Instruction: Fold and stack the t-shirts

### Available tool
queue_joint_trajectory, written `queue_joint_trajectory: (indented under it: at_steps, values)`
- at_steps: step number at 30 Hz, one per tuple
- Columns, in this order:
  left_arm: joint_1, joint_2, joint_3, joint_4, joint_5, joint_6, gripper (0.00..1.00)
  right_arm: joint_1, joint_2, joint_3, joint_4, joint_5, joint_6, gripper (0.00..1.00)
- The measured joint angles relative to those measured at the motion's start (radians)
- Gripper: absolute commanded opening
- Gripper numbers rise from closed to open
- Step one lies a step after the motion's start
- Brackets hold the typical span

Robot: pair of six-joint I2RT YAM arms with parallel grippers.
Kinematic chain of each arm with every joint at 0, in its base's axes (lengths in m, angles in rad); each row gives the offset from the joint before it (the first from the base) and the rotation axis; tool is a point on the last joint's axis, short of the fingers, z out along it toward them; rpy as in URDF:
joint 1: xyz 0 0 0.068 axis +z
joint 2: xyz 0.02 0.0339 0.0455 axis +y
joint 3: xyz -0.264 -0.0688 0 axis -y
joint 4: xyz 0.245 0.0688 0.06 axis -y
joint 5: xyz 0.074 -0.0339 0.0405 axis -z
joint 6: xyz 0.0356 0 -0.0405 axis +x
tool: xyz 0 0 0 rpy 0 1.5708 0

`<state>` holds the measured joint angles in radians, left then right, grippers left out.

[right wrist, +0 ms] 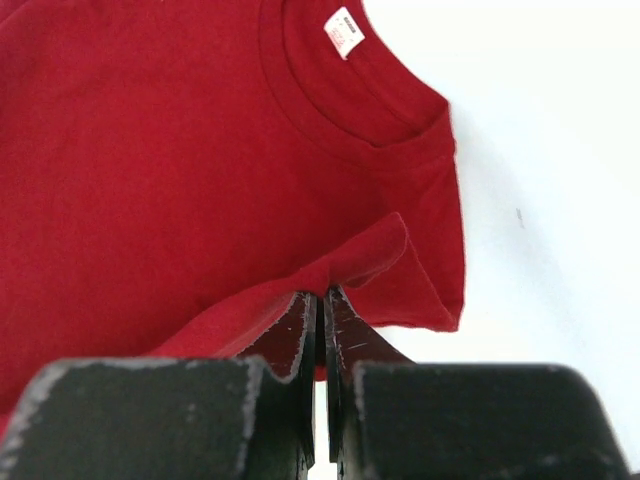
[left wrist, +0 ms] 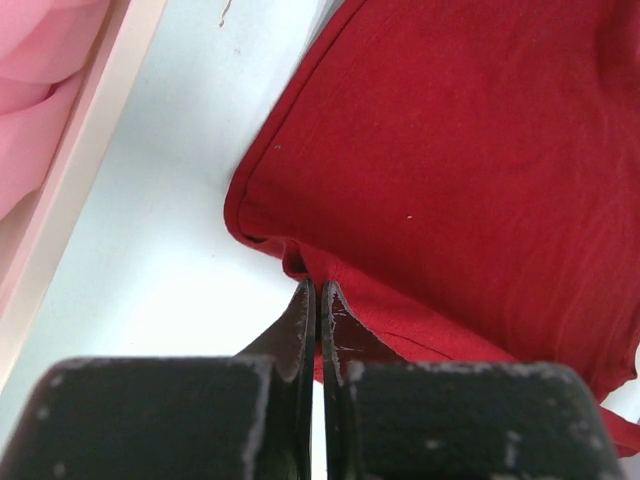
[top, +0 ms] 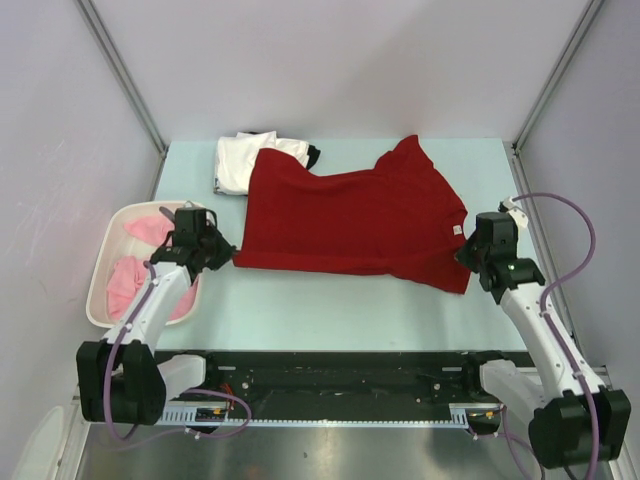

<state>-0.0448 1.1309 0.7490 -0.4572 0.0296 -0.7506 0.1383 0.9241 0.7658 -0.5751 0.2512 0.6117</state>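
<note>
Fig.: dark red t-shirt [top: 350, 220] lies flat just right of the basket [top: 96, 290], long axis running away from it. Left gripper [left wrist: 318, 292] is pinched onto the near hem corner, basket side. Right gripper [right wrist: 322, 296] is clamped on the near edge by the collar, far side. Cloth lies beyond both jaws.

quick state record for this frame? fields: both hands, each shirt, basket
left hand: shut, pinching near hem corner of dark red t-shirt
right hand: shut, pinching same shirt's sleeve edge by the collar
dark red t-shirt: spread on table, unfolded
white t-shirt: far left, red shirt's corner overlapping it
black t-shirt: sliver beside white one
pink t-shirts: in basket
</note>
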Motion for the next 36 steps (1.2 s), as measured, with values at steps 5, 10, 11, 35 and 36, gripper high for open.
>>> queue_joint_trajectory:
  at_steps: [5,10,11,35,36]
  values:
    - [0.002,0.085,0.069,0.002,-0.010,0.001,0.00,-0.041,0.120,0.044,0.065,-0.085,-0.050,0.00]
    - [0.002,0.199,0.167,0.000,-0.027,0.003,0.00,-0.064,0.240,0.134,0.110,-0.142,-0.084,0.00]
    - [0.002,0.225,0.189,0.002,-0.027,0.003,0.00,-0.067,0.260,0.151,0.118,-0.149,-0.088,0.00]
    - [0.005,0.684,0.502,0.064,-0.014,0.010,0.25,-0.093,0.647,0.362,0.261,-0.219,-0.058,0.00]
    - [0.005,0.689,0.510,0.062,-0.015,0.010,0.42,-0.093,0.669,0.395,0.263,-0.227,-0.050,0.00]
